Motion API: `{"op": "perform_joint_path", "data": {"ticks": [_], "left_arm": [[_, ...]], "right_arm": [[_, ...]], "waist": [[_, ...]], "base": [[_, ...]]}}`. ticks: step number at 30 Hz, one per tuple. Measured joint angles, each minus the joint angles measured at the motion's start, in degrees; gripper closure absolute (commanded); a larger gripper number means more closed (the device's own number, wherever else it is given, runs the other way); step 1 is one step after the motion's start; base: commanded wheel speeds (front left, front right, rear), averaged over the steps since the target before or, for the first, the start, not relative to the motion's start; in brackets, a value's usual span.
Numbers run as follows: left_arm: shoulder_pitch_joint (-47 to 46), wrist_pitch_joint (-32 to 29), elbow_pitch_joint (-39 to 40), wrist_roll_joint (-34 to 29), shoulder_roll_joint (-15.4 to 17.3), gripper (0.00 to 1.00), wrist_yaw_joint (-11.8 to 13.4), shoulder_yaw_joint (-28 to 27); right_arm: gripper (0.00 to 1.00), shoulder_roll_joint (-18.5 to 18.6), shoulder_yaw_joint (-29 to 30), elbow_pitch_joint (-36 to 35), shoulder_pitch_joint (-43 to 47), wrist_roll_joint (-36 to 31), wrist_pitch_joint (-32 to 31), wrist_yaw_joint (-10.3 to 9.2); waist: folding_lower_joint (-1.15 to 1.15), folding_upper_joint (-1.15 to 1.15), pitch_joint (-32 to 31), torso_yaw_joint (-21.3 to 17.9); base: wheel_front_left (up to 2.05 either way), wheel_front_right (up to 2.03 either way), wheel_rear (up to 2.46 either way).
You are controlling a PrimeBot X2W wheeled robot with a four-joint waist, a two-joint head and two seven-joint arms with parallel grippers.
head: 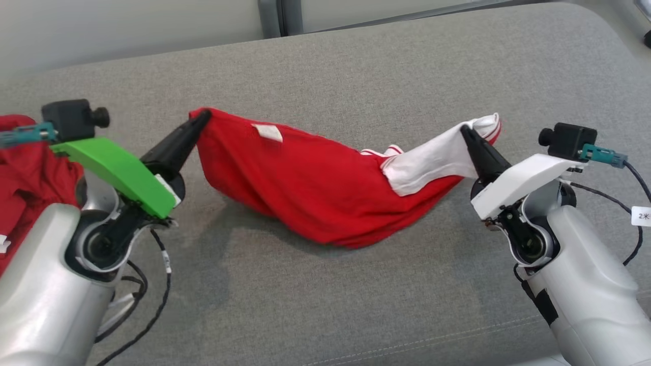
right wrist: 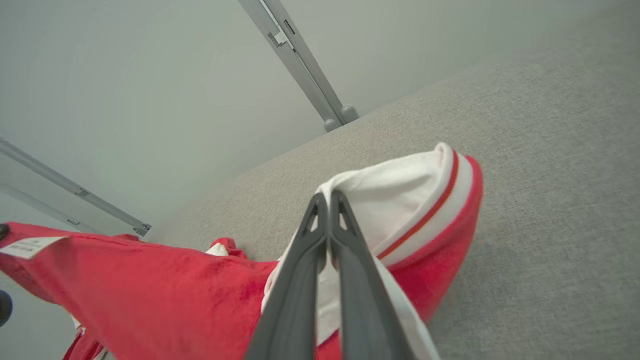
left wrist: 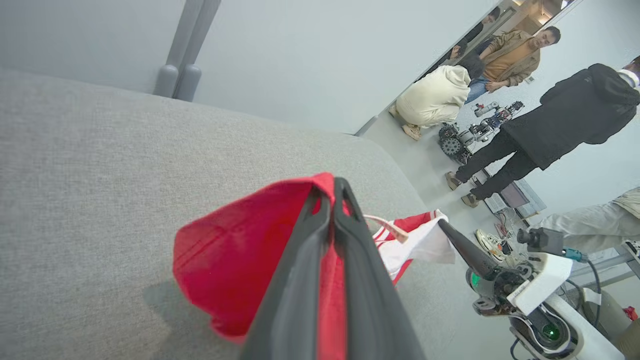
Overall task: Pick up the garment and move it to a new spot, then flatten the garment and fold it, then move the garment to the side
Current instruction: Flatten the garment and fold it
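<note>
A red garment (head: pixel 310 188) with a white sleeve hangs stretched between my two grippers above the grey cushioned surface (head: pixel 356 71), its middle sagging onto it. My left gripper (head: pixel 205 115) is shut on the garment's red left corner, seen close up as red cloth (left wrist: pixel 235 255) pinched between the dark fingers (left wrist: pixel 350 260). My right gripper (head: pixel 464 129) is shut on the white sleeve end with its red-striped cuff (right wrist: pixel 425 195). A white label (head: pixel 269 132) shows on the garment near the left grip.
Another heap of red cloth (head: pixel 25 173) lies at the far left edge beside my left arm. Several people (left wrist: pixel 550 120) stand and crouch on the floor beyond the surface's far end, near a small wheeled machine (left wrist: pixel 457 142). Grey wall panels rise behind.
</note>
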State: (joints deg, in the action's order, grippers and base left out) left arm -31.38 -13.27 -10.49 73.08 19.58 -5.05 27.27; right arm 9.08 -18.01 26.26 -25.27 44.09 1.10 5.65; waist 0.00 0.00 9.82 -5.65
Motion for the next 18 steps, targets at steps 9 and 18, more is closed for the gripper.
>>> {"op": "perform_joint_path", "data": {"ticks": [9,18], "left_arm": [[2.9,0.6,10.4,2.9,5.4,1.0,0.0,-5.4],[7.9,-0.7,21.2,6.8,7.9,1.0,1.1,-6.9]], "right_arm": [[1.0,-0.2,2.7,-9.5,3.9,11.1,-7.2,0.87],[1.0,2.5,4.8,-18.9,12.3,20.4,-15.2,0.88]], "waist": [[0.0,0.0,-2.8,0.1],[0.0,0.0,-4.6,-0.8]], "base": [[0.0,0.0,0.0],[0.0,0.0,0.0]]}}
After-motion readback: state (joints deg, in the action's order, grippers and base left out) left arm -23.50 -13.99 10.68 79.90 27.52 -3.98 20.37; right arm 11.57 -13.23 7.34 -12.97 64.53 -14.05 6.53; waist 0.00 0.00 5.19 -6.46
